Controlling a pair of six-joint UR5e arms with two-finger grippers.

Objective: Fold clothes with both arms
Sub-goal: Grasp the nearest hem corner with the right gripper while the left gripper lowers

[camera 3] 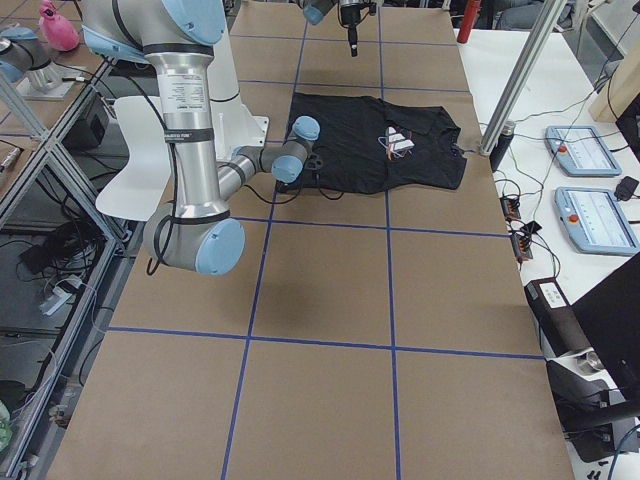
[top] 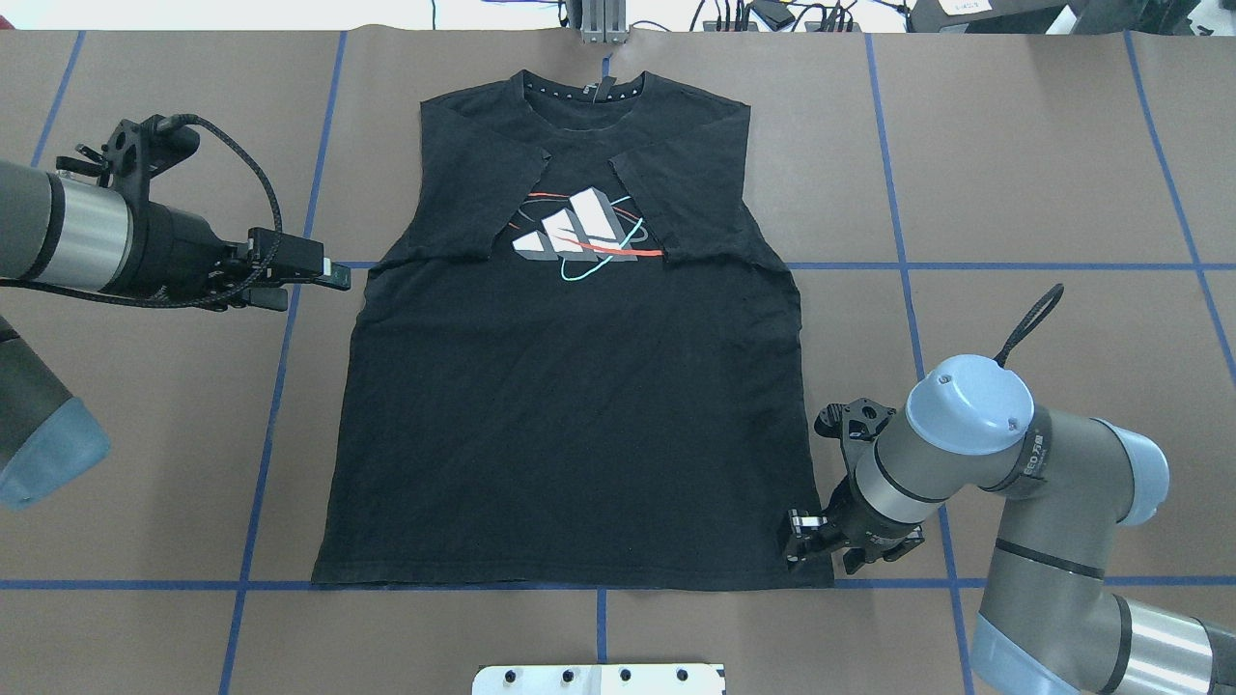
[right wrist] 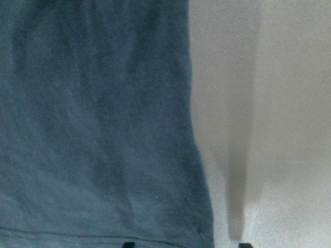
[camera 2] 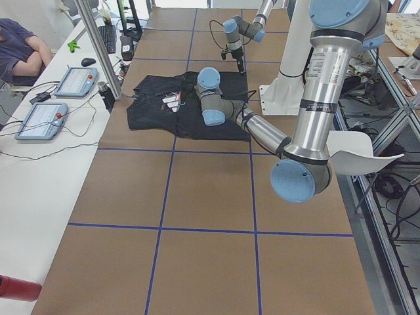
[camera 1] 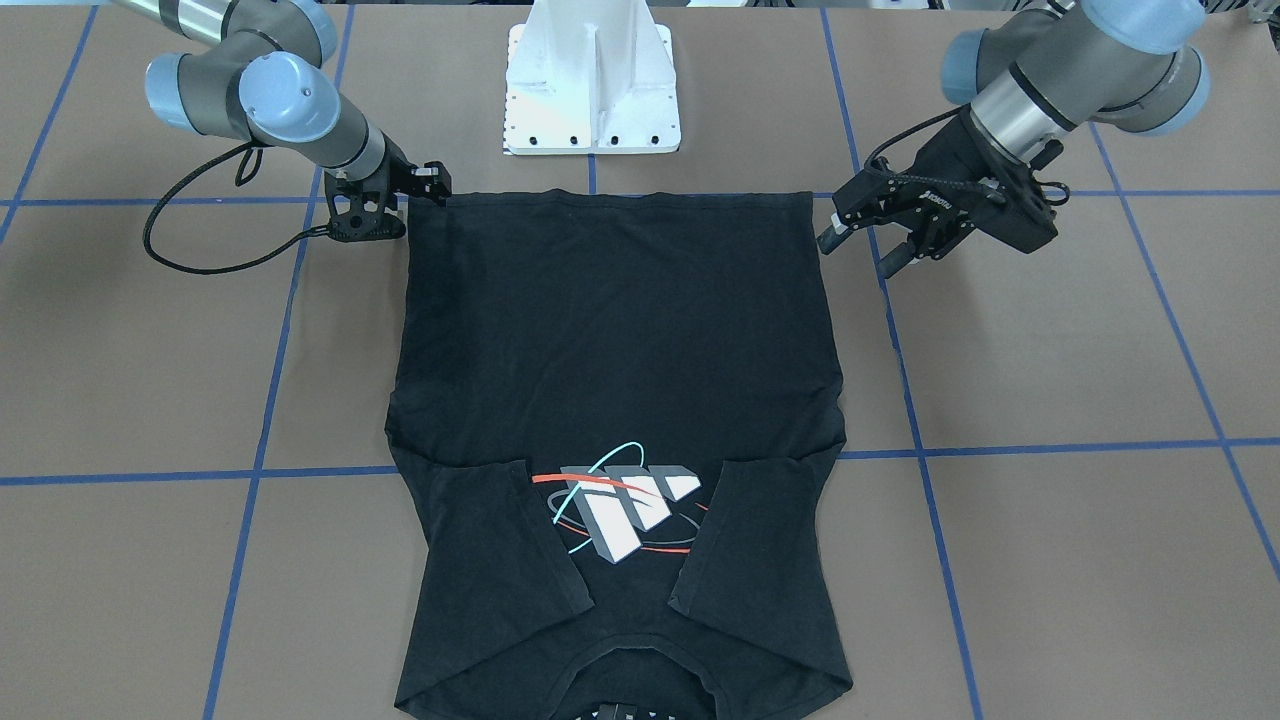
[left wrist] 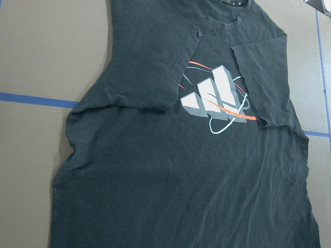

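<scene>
The T-shirt (top: 579,415) lies flat on the table (top: 1014,193), print up, with both sleeves turned in over the chest. Its collar is at the far edge and its hem is nearest my base. My right gripper (top: 798,541) sits low at the hem corner on my right. Its jaws are apart with the cloth's edge between them, and nothing is pinched yet. My left gripper (camera 1: 855,252) hangs raised, spread and empty, off the shirt's side on my left, somewhere between sleeve and hem. I judge this fold wants both hem corners gripped, so the left should drop to its corner, take both layers and lift level with the right. The white pedestal (camera 1: 592,90) stands just behind the hem.
</scene>
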